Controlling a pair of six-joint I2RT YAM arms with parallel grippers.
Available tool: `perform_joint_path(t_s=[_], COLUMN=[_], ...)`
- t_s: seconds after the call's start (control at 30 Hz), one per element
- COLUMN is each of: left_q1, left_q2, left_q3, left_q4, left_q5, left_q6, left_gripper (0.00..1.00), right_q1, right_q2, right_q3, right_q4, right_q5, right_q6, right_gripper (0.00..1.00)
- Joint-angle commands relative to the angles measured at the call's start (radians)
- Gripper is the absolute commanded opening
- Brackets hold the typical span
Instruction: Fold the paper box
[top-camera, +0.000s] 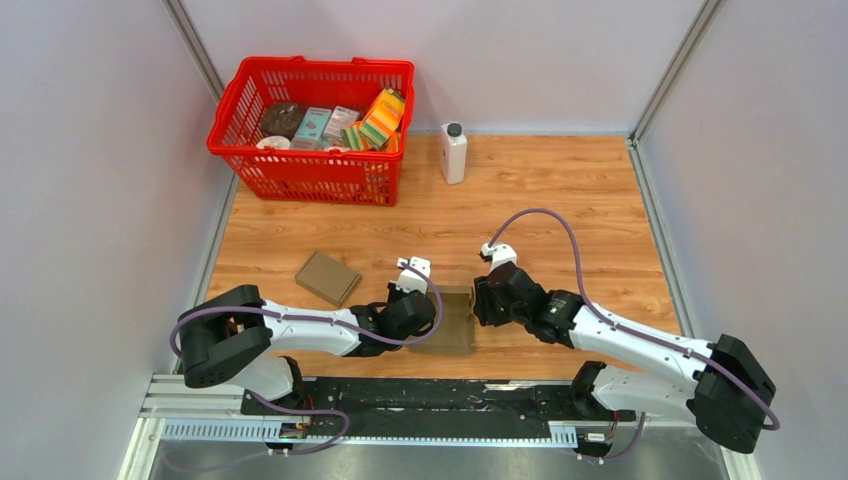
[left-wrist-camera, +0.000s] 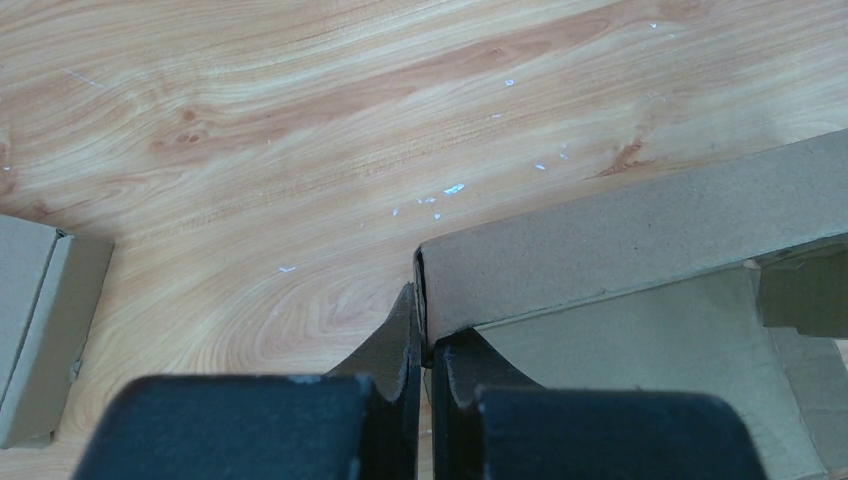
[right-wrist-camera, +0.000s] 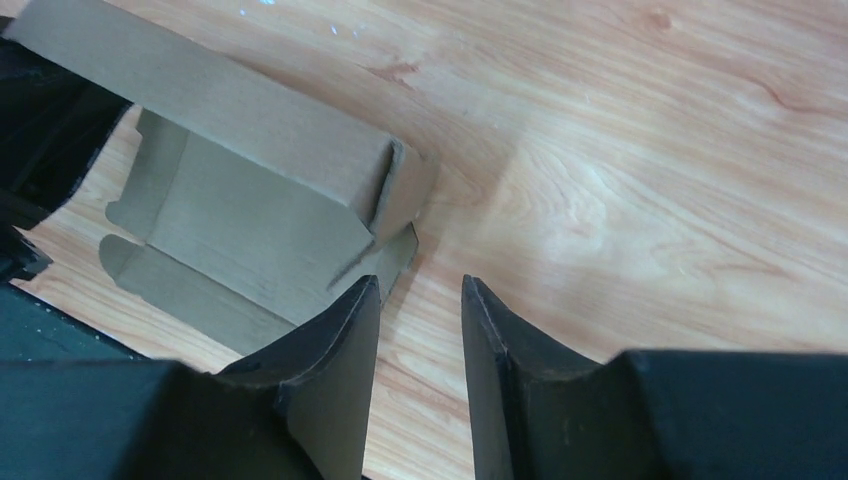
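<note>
The paper box (top-camera: 452, 322) is a brown cardboard piece, partly formed, lying near the table's front edge between the two arms. In the left wrist view one long wall (left-wrist-camera: 640, 230) stands up and my left gripper (left-wrist-camera: 425, 335) is shut on the corner of that wall. In the top view that left gripper (top-camera: 434, 308) sits at the box's left side. My right gripper (top-camera: 477, 300) is at the box's right end. In the right wrist view its jaws (right-wrist-camera: 420, 290) stand open over bare wood, with the box's end flap (right-wrist-camera: 400, 190) just left of them.
A second, closed cardboard box (top-camera: 327, 277) lies to the left of the left gripper and shows at the left edge of the left wrist view (left-wrist-camera: 40, 330). A red basket (top-camera: 300, 160) with groceries stands at the back left, a white bottle (top-camera: 453, 152) beside it.
</note>
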Motion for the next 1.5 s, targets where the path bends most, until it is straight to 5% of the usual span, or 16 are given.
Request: perform_joint_path(t_s=[0.0,0.33,0.53,0.77,0.9,0.97,1.17,1.27,1.37,1.47], left_q1=[-0.002,-0.002,0.000,0.000,-0.001,0.000,0.000,0.000,-0.001,0.000], left_q2=[-0.001,-0.002,0.001,0.001,0.004,0.006,0.039,0.056,0.062,0.062], left_q3=[0.023,0.035,0.038,0.041,0.041,0.044,0.075,0.081,0.083,0.087], left_q4=[-0.033,-0.039,-0.043,-0.040,-0.037,-0.040,-0.108,-0.108,-0.106,-0.098], left_q5=[0.005,-0.001,-0.004,-0.010,-0.018,-0.032,-0.090,-0.084,-0.078,-0.067], left_q6=[0.024,0.026,0.026,0.026,0.015,-0.006,-0.158,-0.215,-0.250,-0.240], left_gripper=[0.00,0.00,0.00,0.00,0.00,0.00,0.00,0.00,0.00,0.00], right_q1=[0.009,0.032,0.063,0.093,0.122,0.162,0.254,0.303,0.314,0.305], right_q2=[0.034,0.105,0.121,0.230,0.302,0.359,0.545,0.576,0.536,0.450], right_q3=[-0.002,0.009,-0.014,0.019,0.032,0.068,0.205,0.242,0.219,0.105], right_q4=[0.175,0.261,0.332,0.390,0.436,0.415,0.125,0.045,0.104,0.328], right_q5=[-0.024,0.031,0.138,0.233,0.352,0.423,0.848,0.940,0.931,0.800], right_q6=[-0.054,-0.114,-0.165,-0.211,-0.226,-0.206,0.173,0.274,0.286,0.098], right_gripper=[0.39,0.39,0.27,0.36,0.19,0.00,0.00,0.00,0.00,0.00])
